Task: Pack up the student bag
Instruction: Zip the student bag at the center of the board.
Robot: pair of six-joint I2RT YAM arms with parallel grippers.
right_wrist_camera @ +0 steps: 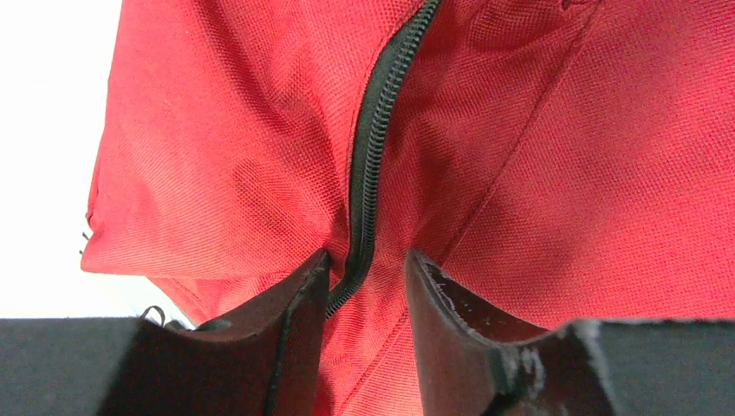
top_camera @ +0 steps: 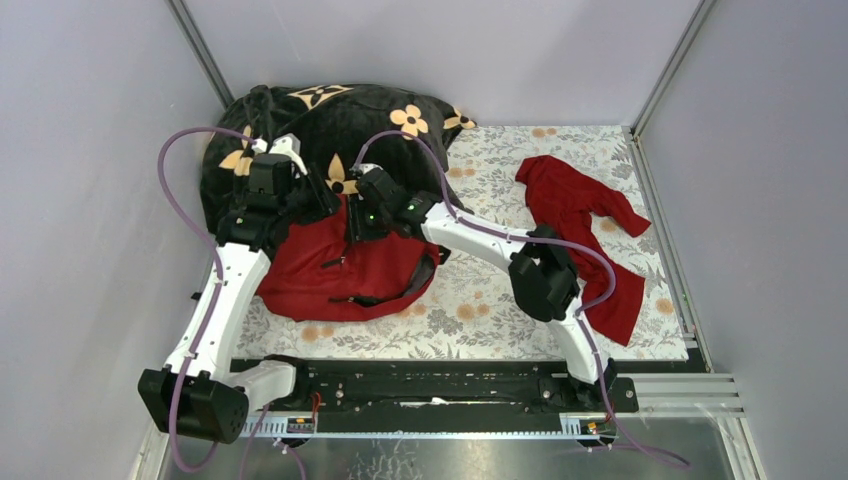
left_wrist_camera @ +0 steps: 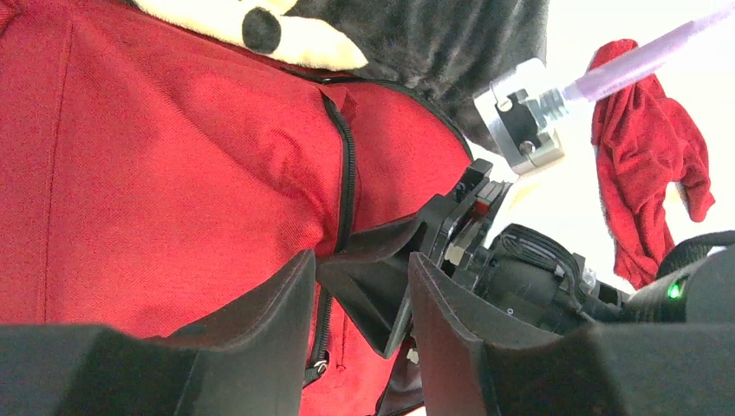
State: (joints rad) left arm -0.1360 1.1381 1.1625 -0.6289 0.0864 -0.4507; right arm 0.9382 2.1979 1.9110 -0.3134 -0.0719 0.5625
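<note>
Floral table (top_camera: 500, 300) bears student bag (top_camera: 320, 270); left end effector (left_wrist_camera: 360, 260) and right end effector (right_wrist_camera: 366, 256) are at it, grip unclear.

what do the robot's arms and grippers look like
The left arm and right arm both have white links and bulky black joints. A translucent purple cable runs along each; one ends in a silver fitting. A small green light glows on the right wrist. The left gripper and right gripper each have two black, wedge-shaped fingers.
</note>
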